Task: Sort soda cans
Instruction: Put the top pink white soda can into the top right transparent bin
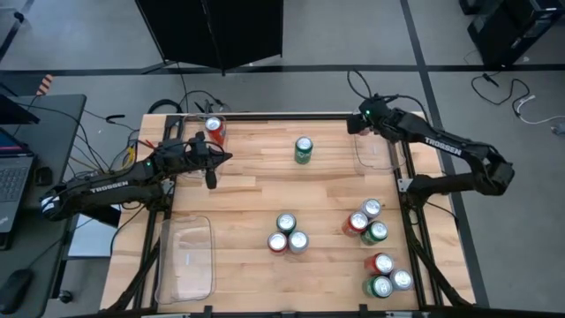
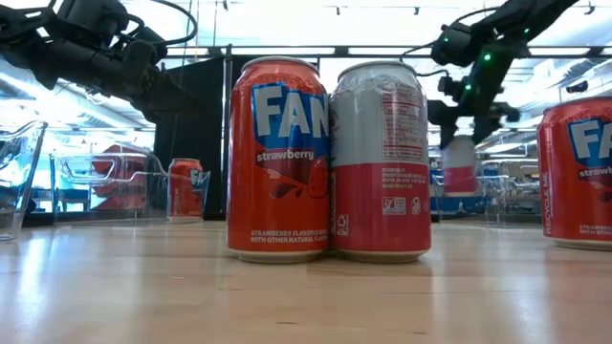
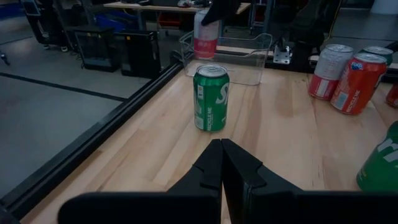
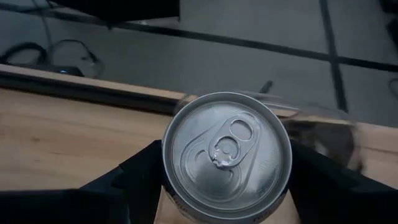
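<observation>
Wooden tabletop (image 1: 256, 199) scattered with upright soda cans (image 1: 287, 233): one silver-white can (image 4: 227, 155), rigid but smooth and best taken about its sidewall, is held over the far-right bin (image 1: 375, 155) by the right gripper (image 4: 227, 186), while the left gripper (image 3: 221, 163) is closed empty.

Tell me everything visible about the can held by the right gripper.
The silver-white and red cylindrical metal can has a silver top with its pull tab flat, so it looks unopened. It hangs upright, gripped at its sides by the right gripper, whose dark fingers press on both sides. It is above the clear plastic bin at the table's far right corner, as the left wrist view also shows.
</observation>
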{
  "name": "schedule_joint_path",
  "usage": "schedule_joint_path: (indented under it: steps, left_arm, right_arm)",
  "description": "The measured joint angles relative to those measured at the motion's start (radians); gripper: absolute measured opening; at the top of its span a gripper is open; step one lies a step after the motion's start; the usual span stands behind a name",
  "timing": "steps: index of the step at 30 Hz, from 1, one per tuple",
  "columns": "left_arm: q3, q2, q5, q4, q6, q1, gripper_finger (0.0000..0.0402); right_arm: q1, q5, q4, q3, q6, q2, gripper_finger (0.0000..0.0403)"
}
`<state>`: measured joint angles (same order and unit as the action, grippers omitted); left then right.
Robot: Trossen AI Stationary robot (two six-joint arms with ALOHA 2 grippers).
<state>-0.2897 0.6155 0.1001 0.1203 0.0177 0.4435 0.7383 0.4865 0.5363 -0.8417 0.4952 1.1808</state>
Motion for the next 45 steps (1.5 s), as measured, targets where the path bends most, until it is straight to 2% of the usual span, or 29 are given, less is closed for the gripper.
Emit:
schedule_joint_path:
  steps: [7,17,35,41,45]
  left_arm:
    - [0.0,0.0,0.0,0.0,0.0,0.0,0.0008]
    - [0.0,0.0,-0.001,-0.023,0.0,0.0,0.0008]
    - [0.0,0.0,-0.002,-0.022,0.0,0.0,0.0008]
    - [0.0,0.0,-0.002,-0.023,0.0,0.0,0.0008]
    - [0.0,0.0,-0.002,-0.024,0.0,0.0,0.0008]
  right_arm:
    - [-0.008,-0.188,-0.26,-0.002,-0.034,0.078,0.0275]
    - [0.058,-0.15,-0.098,-0.042,-0.125,0.078,0.0275]
    - [0.121,-0.141,-0.247,0.137,-0.124,0.082,0.0275]
    - [0.121,-0.139,-0.253,0.139,-0.148,0.082,0.0328]
    - [0.121,-0.135,-0.257,0.139,-0.16,0.081,0.0345]
